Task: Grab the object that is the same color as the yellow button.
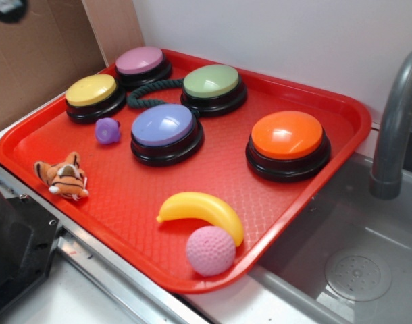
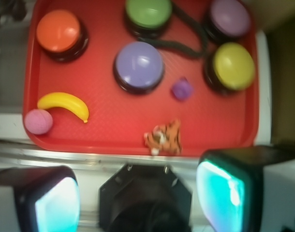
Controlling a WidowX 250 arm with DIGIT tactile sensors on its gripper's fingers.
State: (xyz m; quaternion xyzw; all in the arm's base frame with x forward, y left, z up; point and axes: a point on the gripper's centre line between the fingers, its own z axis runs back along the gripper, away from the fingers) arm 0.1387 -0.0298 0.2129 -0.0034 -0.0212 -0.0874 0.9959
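Note:
The object, a glossy yellow banana, lies near the front edge of the red tray and touches a pink textured ball. At the tray's far left corner stands the yellow button. In the wrist view my gripper hangs high above the tray's near rim, open, its fingers wide apart with nothing between them. The banana is far off to its left. Only a bit of the gripper shows in the exterior view, at the top left corner.
The tray also holds a green button, an orange button, a blue-purple button, a mauve button, a small purple toy, a plush tiger and a dark rope. A sink and faucet stand at the right.

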